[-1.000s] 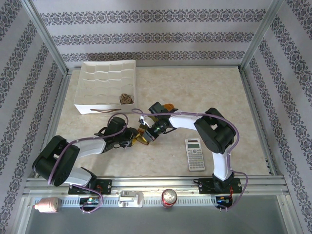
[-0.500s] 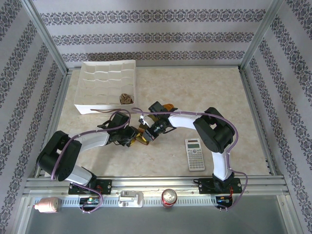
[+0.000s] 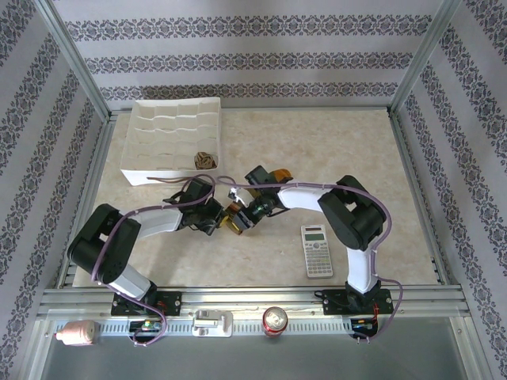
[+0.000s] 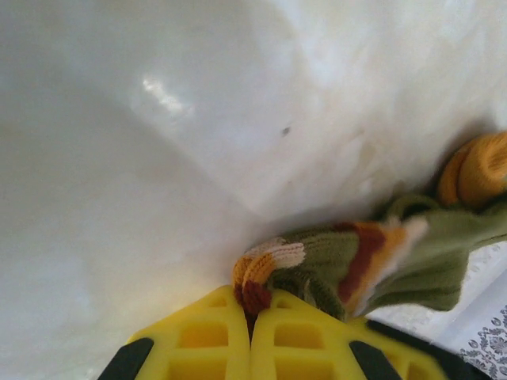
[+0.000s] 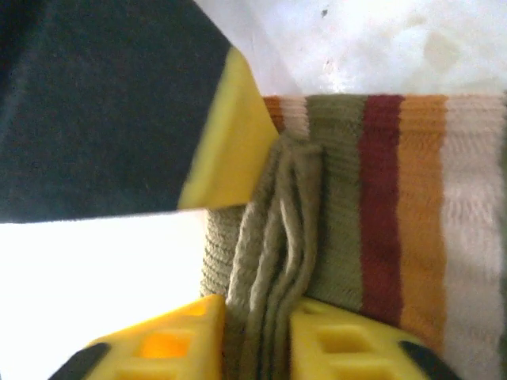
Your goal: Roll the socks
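The olive green sock point(image 4: 372, 265) with its orange, red and cream striped cuff lies bunched on the table between both grippers point(image 3: 231, 212). My left gripper point(image 4: 253, 305) is shut on the cuff's edge, and an orange part of the sock point(image 4: 479, 166) shows further right. My right gripper point(image 5: 257, 336) stands slightly open, with loose folds of the olive sock point(image 5: 277, 237) between its yellow fingers point(image 5: 170, 336). From above, the left gripper point(image 3: 214, 219) and the right gripper point(image 3: 242, 218) meet at the sock. The brown argyle sock point(image 3: 204, 159) sits rolled in a compartment of the white tray point(image 3: 135, 176).
A calculator point(image 3: 318, 250) lies right of the grippers, by the right arm's base. A drinks can point(image 3: 275, 320) stands on the front rail. A thin dark handle is on the front of the tray. Metal frame posts and patterned walls border the table.
My left gripper moved right to the sock and shut on the cuff's edge. My right gripper's jaws eased apart around the sock folds.
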